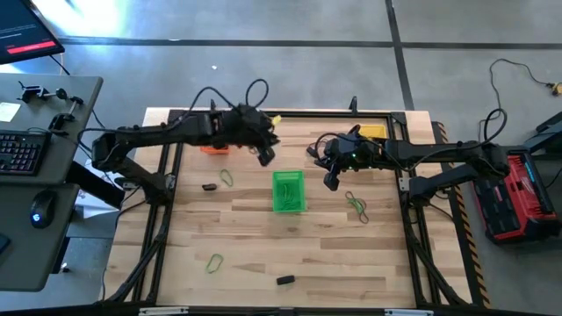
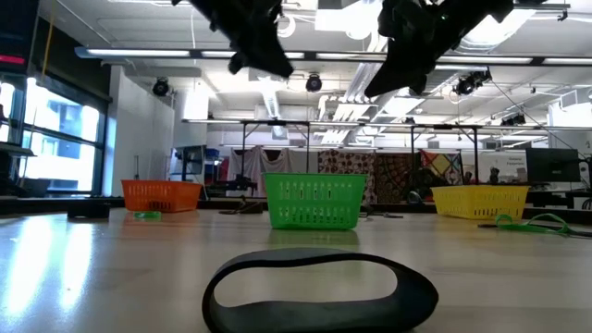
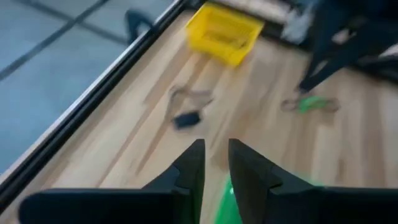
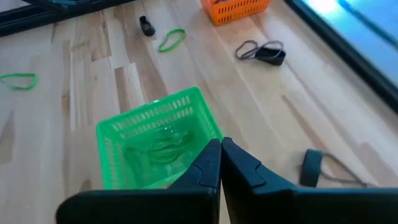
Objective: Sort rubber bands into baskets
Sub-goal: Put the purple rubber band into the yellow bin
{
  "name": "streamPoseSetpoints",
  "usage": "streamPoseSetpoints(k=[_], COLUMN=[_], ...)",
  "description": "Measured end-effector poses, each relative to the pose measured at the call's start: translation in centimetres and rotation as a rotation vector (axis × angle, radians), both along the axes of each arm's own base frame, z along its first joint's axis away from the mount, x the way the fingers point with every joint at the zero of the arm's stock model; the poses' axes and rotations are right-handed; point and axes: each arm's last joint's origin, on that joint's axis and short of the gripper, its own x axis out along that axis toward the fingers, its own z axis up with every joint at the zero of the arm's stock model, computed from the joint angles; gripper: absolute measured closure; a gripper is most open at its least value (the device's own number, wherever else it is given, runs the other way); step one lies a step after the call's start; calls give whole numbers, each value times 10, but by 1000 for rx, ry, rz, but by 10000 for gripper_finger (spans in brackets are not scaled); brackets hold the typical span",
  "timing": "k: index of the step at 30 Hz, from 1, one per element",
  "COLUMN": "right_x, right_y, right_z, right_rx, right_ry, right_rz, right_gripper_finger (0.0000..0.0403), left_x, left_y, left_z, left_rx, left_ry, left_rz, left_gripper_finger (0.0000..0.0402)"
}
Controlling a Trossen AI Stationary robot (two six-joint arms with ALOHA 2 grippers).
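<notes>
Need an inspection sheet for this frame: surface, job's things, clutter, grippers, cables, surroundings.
Surface: wooden table, black frame.
Job's things: green basket mid-table, green bands inside; orange basket and yellow basket at the far edge; loose green band, black band and others scattered.
Clutter: nothing seen.
Grippers: left gripper above the table, jaws slightly apart, nothing seen between them; right gripper above the table beside the green basket, shut.
Cables: black loops on the left arm.
Surroundings: desk with keyboard; red case.
</notes>
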Motion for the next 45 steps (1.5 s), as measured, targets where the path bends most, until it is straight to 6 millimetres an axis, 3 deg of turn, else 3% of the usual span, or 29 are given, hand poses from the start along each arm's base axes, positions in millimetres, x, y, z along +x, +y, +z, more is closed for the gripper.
streamPoseSetpoints(k=[11, 18, 22, 27, 34, 38, 45], right_x=[-2, 1, 5, 8, -4, -7, -7], right_y=[13, 14, 5, -23, -83, -111, -143], right_z=[-4, -8, -17, -32, -54, -71, -109], right_rx=[141, 157, 140, 159, 206, 224, 262], right_ry=[26, 33, 68, 124, 214, 255, 325], right_rz=[-49, -124, -195, -320, -526, -554, -605], right_gripper_finger=[403, 403, 394, 353, 283, 262, 237], left_x=[11, 5, -2, -17, -26, -25, -25], left_y=[-43, -52, -54, -55, -60, -64, -71], left_z=[-19, -31, -33, -33, -31, -31, -31], left_rx=[21, -13, -11, -14, -35, -36, -34], left_ry=[-157, -215, -246, -298, -330, -335, -339], left_rz=[-125, -121, -105, -60, -30, -31, -11], left_gripper_finger=[398, 401, 401, 401, 401, 401, 401])
